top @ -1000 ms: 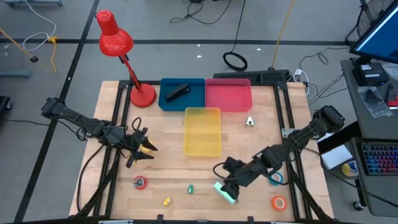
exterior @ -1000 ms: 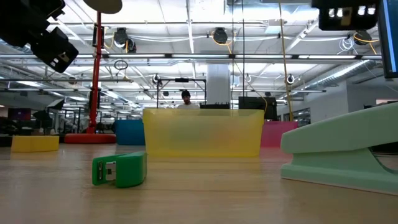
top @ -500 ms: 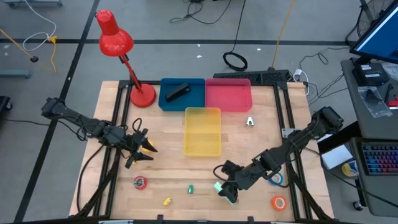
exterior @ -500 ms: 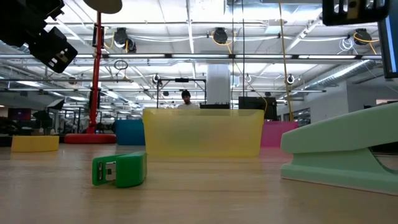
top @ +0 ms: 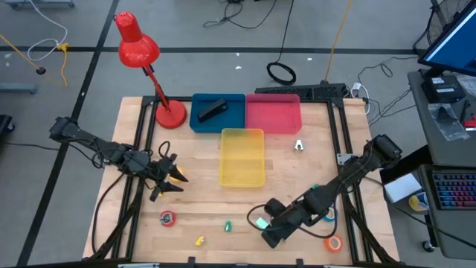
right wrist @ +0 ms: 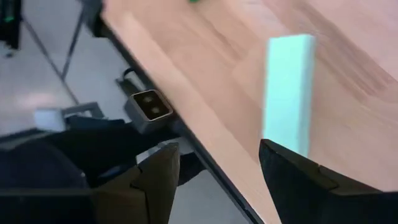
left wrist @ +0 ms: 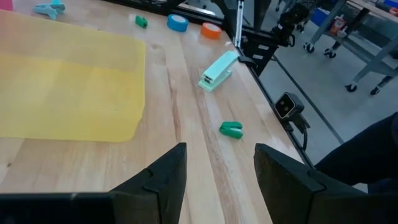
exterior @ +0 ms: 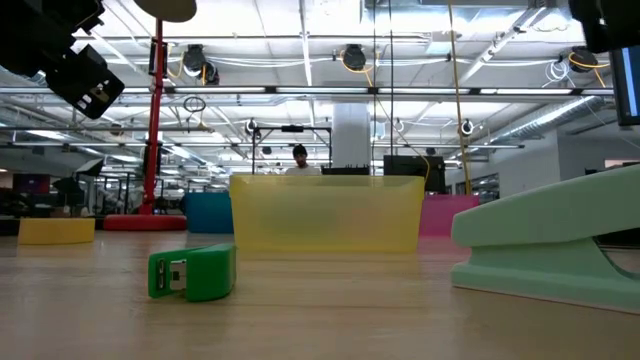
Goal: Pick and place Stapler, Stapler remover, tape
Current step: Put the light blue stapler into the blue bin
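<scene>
Overhead looks straight down; low view level, close; both share stapler (top: 259, 222).

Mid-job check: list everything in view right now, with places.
Lamp: one, red, far left corner.
Bins: blue bin, pink bin far edge; yellow bin centre.
Black stapler: one, in blue bin.
Mint stapler: one, near edge.
Stapler remover: one, pale, right of yellow bin.
Tape: four; red tape, blue tape, orange tape, yellow tape.
Small pieces: green piece, yellow piece, near edge.
Person: one, background.
Left gripper: open, left of yellow bin.
Right gripper: open, at mint stapler.
</scene>
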Tool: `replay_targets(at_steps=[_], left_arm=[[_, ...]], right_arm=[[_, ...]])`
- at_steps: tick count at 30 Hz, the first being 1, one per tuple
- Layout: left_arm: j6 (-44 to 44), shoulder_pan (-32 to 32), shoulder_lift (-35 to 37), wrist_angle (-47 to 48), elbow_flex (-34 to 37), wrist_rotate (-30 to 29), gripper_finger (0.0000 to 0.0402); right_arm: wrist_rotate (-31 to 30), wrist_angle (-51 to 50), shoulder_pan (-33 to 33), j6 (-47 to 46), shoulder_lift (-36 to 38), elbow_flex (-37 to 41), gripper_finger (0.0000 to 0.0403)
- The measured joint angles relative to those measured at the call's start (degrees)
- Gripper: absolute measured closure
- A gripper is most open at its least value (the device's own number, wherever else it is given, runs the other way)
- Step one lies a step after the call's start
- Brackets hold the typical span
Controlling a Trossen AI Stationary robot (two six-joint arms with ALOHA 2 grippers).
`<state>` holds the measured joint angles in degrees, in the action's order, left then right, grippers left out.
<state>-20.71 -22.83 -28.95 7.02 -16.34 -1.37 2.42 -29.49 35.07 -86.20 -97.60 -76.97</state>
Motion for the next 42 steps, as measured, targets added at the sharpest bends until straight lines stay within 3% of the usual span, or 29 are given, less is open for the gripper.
replay_targets(at_steps=[14,29,42], left_arm=[[-0.61,0.00,0.00,0.95,0.00,0.00,0.0215],[-0.49,0.00,0.00,0.92,0.00,-0.15,0.0215],[-0.14,0.00,-0.01,0.93,0.00,-0.17,0.0215]], right_arm=[[11.33,11.85,-0.73,-0.72,-0.04,6.79,0.0190],[19.01,11.67,-1.03,-1.51,-0.04,7.50,0.0190],[16.55,9.06,-3.39,-4.62,-0.04,7.50,0.0190]])
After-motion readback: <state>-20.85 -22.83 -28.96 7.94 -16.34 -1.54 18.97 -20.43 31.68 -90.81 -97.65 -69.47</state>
